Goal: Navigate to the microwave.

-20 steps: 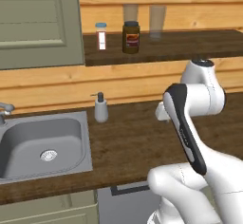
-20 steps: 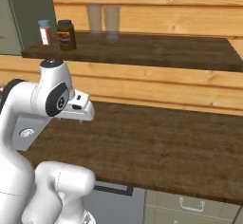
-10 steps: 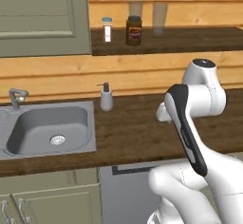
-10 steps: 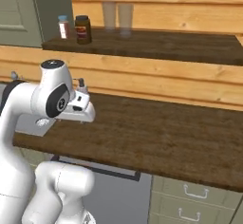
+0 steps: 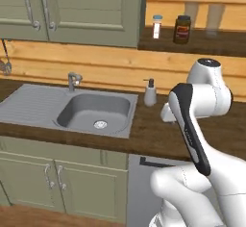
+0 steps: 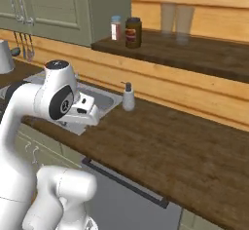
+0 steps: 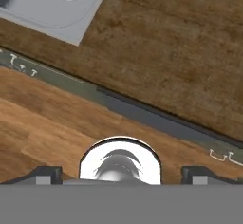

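The microwave is out of view. My gripper [image 7: 122,174] hangs folded close to the arm, above the front edge of the wooden counter [image 7: 180,42] and pointing down at the floor. Its two dark fingertips [image 7: 47,173] stand far apart with nothing between them, so it is open. From the base cameras the hand [image 5: 167,112] [image 6: 85,108] sits just right of the sink [image 5: 93,111].
A steel sink with a faucet [image 5: 73,81] is set in the counter, a soap dispenser [image 5: 150,92] beside it. Green wall cabinets [image 5: 72,9] hang above. A shelf [image 6: 194,53] carries a dark jar [image 6: 133,32], a shaker [image 6: 115,28] and two glasses [image 6: 175,17]. A dishwasher front [image 6: 126,197] lies under the counter.
The whole scene has slid right in both base views: the cameras turned left with the base. The sink and green cabinets have come further into view. The arm's pose is unchanged.
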